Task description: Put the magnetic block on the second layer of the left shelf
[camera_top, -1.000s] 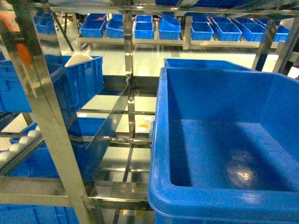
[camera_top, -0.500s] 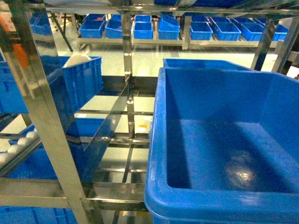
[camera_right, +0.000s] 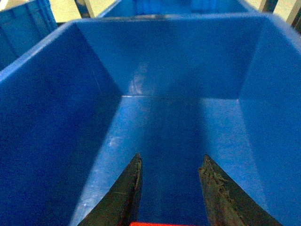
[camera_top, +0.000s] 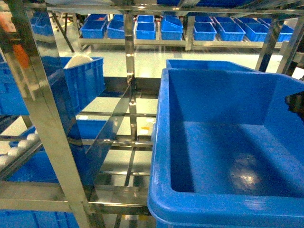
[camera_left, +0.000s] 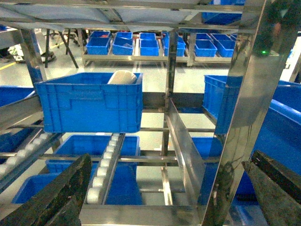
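Observation:
A thin strip of the red magnetic block [camera_right: 160, 224] shows at the bottom edge of the right wrist view, held between the two dark fingers of my right gripper [camera_right: 170, 160]. That gripper hangs over the inside of the large deep blue tub [camera_right: 155, 61] on the steel rack tier. In the head view the tub [camera_top: 159, 142] fills the right half, and the right gripper [camera_top: 296, 101] shows as a dark shape at the right edge, over the tub's far right wall. My left gripper [camera_left: 169, 160] is wide open and holds nothing, facing the rack's front rail [camera_left: 141, 214].
Shiny steel uprights [camera_top: 45, 123] and crossbars [camera_top: 118, 142] frame the rack. A smaller blue crate [camera_left: 89, 101] with a white object in it sits on a roller track [camera_left: 106, 165]. Several more blue crates [camera_top: 145, 28] line a far shelf.
The dark right gripper has come into the head view at the right edge over the tub. The head view itself has barely shifted.

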Robot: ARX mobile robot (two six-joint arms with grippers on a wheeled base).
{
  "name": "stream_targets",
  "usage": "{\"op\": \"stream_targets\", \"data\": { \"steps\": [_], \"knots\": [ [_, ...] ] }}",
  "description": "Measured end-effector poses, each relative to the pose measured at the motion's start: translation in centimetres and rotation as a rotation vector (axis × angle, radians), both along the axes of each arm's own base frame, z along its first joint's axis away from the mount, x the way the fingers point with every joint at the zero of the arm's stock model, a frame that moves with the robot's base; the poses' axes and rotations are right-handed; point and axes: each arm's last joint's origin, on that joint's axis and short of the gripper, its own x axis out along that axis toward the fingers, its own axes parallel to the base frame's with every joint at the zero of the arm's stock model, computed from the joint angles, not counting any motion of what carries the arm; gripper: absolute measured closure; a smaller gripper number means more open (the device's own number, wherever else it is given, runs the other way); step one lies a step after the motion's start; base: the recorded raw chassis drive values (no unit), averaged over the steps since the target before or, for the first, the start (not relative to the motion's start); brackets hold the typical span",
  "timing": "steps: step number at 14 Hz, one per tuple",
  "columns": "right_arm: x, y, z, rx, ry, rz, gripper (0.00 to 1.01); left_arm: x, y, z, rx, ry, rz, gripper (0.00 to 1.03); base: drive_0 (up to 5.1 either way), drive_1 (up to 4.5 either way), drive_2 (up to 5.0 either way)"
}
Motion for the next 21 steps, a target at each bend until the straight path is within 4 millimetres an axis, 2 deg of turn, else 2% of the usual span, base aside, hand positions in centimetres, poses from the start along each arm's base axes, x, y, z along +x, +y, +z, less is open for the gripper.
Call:
{"op": "stream_targets", "data": {
  "steps": [2, 5, 6, 7, 9, 10, 13, 15, 17, 19, 20, 21],
  "knots": [
    [2.6, 0.3, -1.0, 0.046, 0.068, -0.025, 0.69, 0.0, 0.0, 0.0, 0.0, 0.0, 0.0, 0.05, 0.0, 0.0, 0.0],
    [6.0, 1.4, -1.2, 0.099, 0.073, -0.035, 0.69, 0.0, 0.0, 0.0, 0.0, 0.0, 0.0, 0.05, 0.0, 0.0, 0.0],
    [6.1, 2.2, -0.4, 0.134, 0.03, -0.003, 0.6, 0.0, 0.0, 0.0, 0.0, 0.001, 0.0, 0.05, 0.0, 0.0, 0.0],
    [5.1, 2.3, 1.1, 0.146, -0.015, 0.012, 0.39, 0.0, 0.0, 0.0, 0.0, 0.0, 0.0, 0.05, 0.0, 0.0, 0.0],
    [3.3, 1.5, 1.5, 0.146, -0.023, -0.004, 0.19, 0.0, 0.0, 0.0, 0.0, 0.0, 0.0, 0.05, 0.0, 0.0, 0.0],
    [1.7, 1.1, 1.3, 0.132, -0.025, -0.02, 0.04, 0.0, 0.0, 0.0, 0.0, 0.0, 0.0, 0.05, 0.0, 0.0, 0.0],
    [-3.1, 0.6, 2.1, 0.03, -0.093, -0.036, 0.03, 0.0, 0.0, 0.0, 0.0, 0.0, 0.0, 0.05, 0.0, 0.0, 0.0],
    [-7.2, 0.2, 4.8, -0.106, -0.245, -0.047, 0.03, 0.0, 0.0, 0.0, 0.0, 0.001, 0.0, 0.05, 0.0, 0.0, 0.0],
    [-10.4, -1.0, 7.9, -0.218, -0.377, -0.093, 0.03, 0.0, 0.0, 0.0, 0.0, 0.0, 0.0, 0.05, 0.0, 0.0, 0.0],
    [-12.5, -1.9, 9.8, -0.261, -0.481, -0.13, 0.03, 0.0, 0.0, 0.0, 0.0, 0.0, 0.0, 0.05, 0.0, 0.0, 0.0],
    [-12.4, -1.8, 9.7, -0.27, -0.469, -0.123, 0.03, 0.0, 0.0, 0.0, 0.0, 0.0, 0.0, 0.05, 0.0, 0.0, 0.0],
    [-12.5, -2.0, 8.7, -0.225, -0.427, -0.088, 0.14, 0.0, 0.0, 0.0, 0.0, 0.0, 0.0, 0.05, 0.0, 0.0, 0.0]
  ]
}}
